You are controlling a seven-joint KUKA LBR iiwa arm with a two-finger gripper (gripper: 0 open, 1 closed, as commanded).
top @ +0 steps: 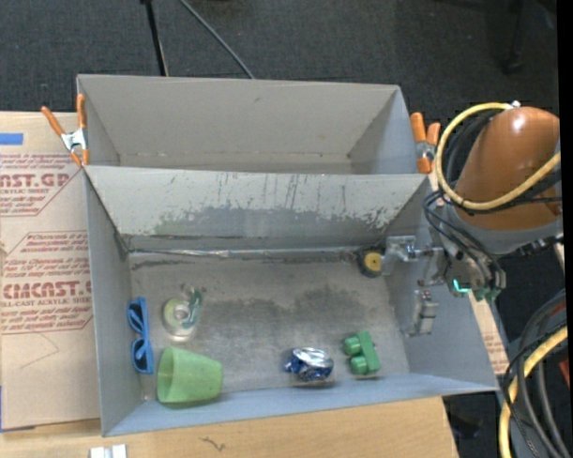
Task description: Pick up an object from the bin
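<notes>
**Bin** (pixel 110 276), grey metal, sloping walls. The contents are few and lie loose on the floor, none heaped.

**Front row**
- Green cup (pixel 189 376), on its side in the front left corner.
- Crumpled blue-and-silver thing (pixel 309 364), front middle. Its kind is uncertain, perhaps a wrapper or a crushed can.
- Green knobbed block (pixel 361 353), just beside it to the right, apart from it.

**Middle**
- Blue spectacle-shaped thing (pixel 139 334), along the left wall, just beside the cup.
- Clear round thing with a green part (pixel 181 312), near both. Its kind is not made out.

**Right side**
- Gripper (pixel 422 309), low by the right wall. Nothing is seen in it. Whether it is spread or pressed together cannot be told.
- Orange cover (pixel 509 164) and looped cables (pixel 455 222) above it hide the wrist.

**Back**
- Small yellow round thing (pixel 372 263), at the foot of the back wall, near the arm's metalwork.

**Step in hand:** judged to be the approach, with no thing yet taken. The green knobbed block and the yellow round thing lie nearest. Which of them is meant cannot be told.

**Next move calls for:** coming off the right wall, centring over one piece and descending onto it. The block offers clear floor on all sides. The yellow piece sits tight to the back wall, which probably leaves less room.

**Hidden:** the bin floor beneath the arm, along the right wall.
</notes>
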